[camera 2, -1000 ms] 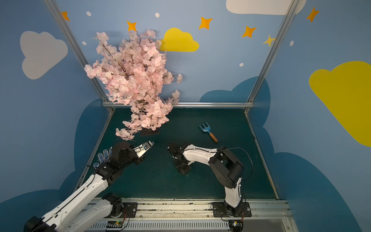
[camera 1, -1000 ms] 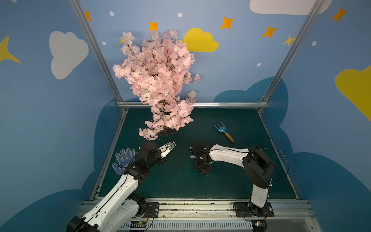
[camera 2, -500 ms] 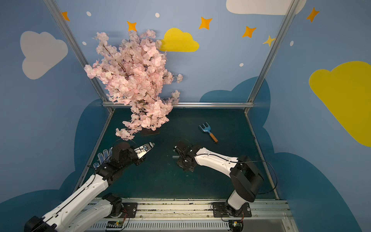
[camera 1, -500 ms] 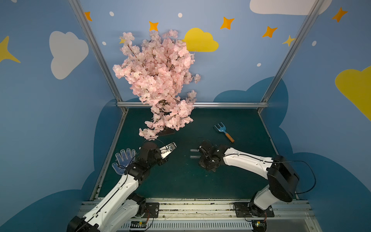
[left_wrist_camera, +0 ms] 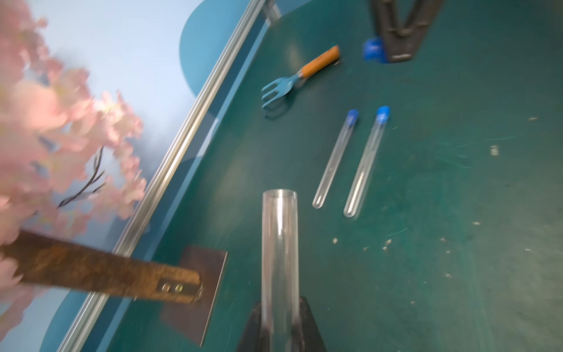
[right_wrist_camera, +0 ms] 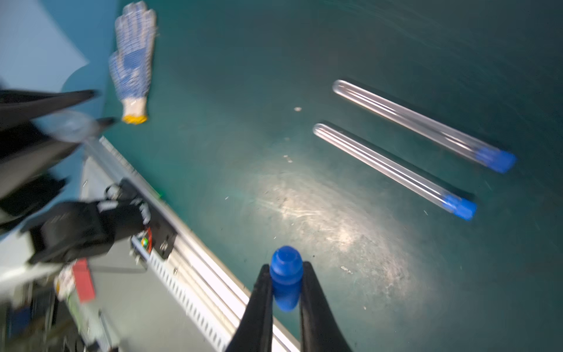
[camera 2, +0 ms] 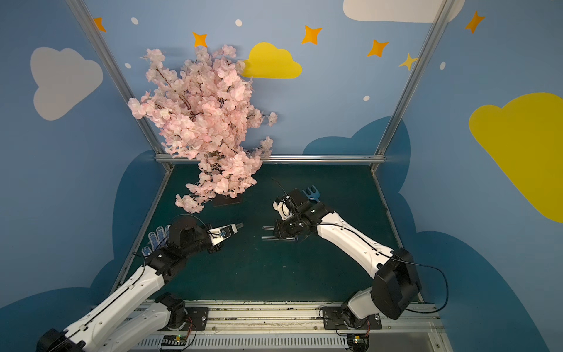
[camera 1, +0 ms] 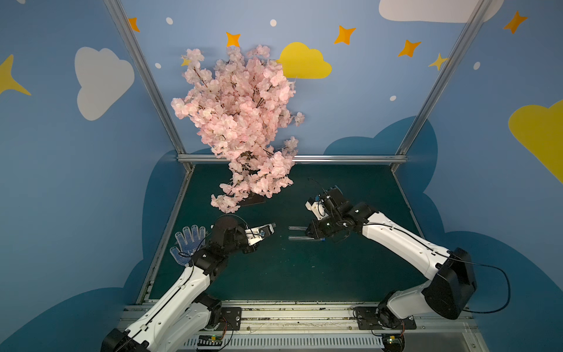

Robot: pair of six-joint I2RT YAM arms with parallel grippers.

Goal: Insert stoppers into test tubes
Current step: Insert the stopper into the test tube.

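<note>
My left gripper is shut on a clear test tube whose open mouth points away from it; in a top view this gripper hovers left of centre. My right gripper is shut on a blue stopper and hangs over the mat. Two more test tubes lie side by side on the mat, each with a blue stopper in its end. They lie between the two grippers.
A pink blossom tree on a dark base plate leans over the back left. A blue-dotted glove lies at the left edge. A blue garden fork with an orange handle lies behind my right wrist.
My right arm has swung its elbow out to the right, and its gripper has shifted right with the stopper in it. The left arm has hardly moved.
</note>
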